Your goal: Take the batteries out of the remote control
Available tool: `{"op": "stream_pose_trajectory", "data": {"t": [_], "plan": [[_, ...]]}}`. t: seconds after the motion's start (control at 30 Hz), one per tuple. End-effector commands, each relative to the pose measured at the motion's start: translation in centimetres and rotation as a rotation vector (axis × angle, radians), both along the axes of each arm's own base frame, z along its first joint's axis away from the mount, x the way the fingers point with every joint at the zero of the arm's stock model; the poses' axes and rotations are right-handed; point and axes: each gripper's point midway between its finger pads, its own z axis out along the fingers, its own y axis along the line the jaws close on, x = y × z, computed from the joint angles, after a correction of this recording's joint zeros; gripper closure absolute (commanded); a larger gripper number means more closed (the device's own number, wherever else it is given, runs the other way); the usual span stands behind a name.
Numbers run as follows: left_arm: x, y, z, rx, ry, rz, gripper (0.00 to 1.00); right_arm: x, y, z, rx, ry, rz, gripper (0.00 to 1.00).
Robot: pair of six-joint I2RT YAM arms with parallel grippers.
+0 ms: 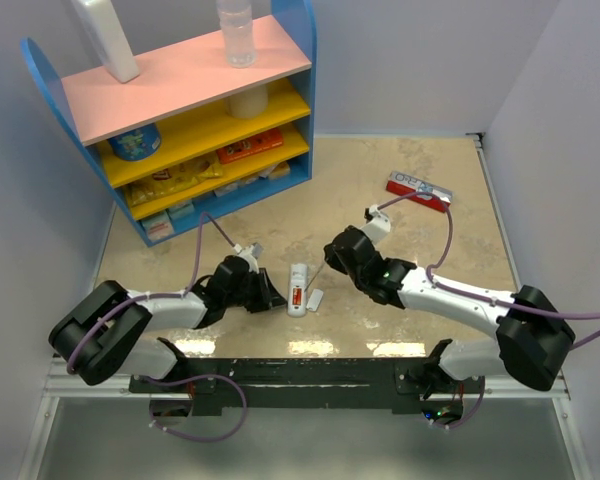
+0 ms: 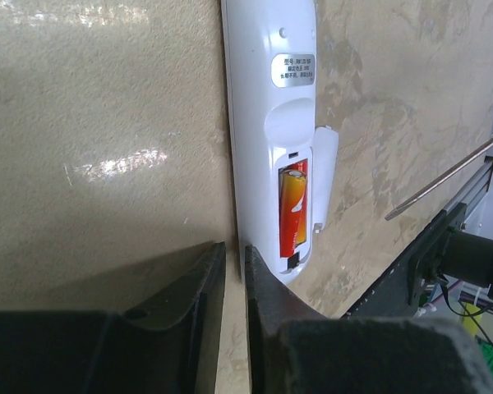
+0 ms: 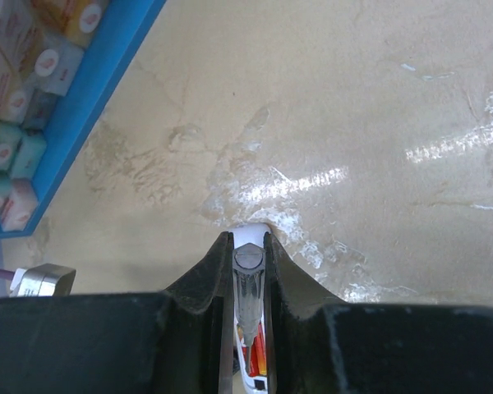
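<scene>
Remote control (image 1: 297, 288): slim white bar, flat on the counter (image 1: 280, 190), back side up. It sits near the front edge, between the two arms, long axis running away from the bases. Silver label (image 2: 293, 70) with small print on the upper back. Battery bay at the near end is uncovered. Batteries (image 2: 293, 205) sit inside, glossy red-orange; cannot tell from this angle whether one or two show. Small dark contact at the bay's near end. White cover (image 2: 327, 176) lies loose on the counter, against the remote's right edge beside the bay.

Left tool (image 2: 232, 248): low over the counter on the remote's left side, by the bay end. Fingers drawn almost together, only a narrow slit between them, nothing in it. One fingertip is just beside the remote's edge; cannot tell whether it touches.

Right tool (image 3: 248, 236): off to the right of the remote's far end. Clenched on a screwdriver (image 3: 248, 295) with a clear handle, a finger pressing each side. In the left wrist view its thin metal shaft slants down to the right of the cover, tip apart from both cover and remote. A red-orange and white patch shows below the handle in the right wrist view; cannot tell what it belongs to.

Blue shelf (image 1: 180, 85) stands at far left. Red-and-white flat box (image 1: 420, 190) lies far right, well apart.
</scene>
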Motion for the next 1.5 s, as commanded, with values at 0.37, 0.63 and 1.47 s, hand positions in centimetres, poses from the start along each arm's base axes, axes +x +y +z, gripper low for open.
{"op": "stream_pose_trajectory", "data": {"t": [0.37, 0.63, 1.47], "plan": [[-1.4, -1.2, -0.9, -0.035, 0.014, -0.072, 0.78, 1.3, 0.8, -0.3, -0.04, -0.012, -0.094, 1.0], [-1.4, -1.1, -1.2, -0.025, 0.015, -0.074, 0.78, 1.6, 1.2, -0.3, -0.054, -0.041, -0.11, 1.0], [-1.2, -0.9, -1.3, -0.008, 0.009, -0.068, 0.78, 0.4, 2.9, 1.5, -0.128, -0.16, -0.093, 1.0]]}}
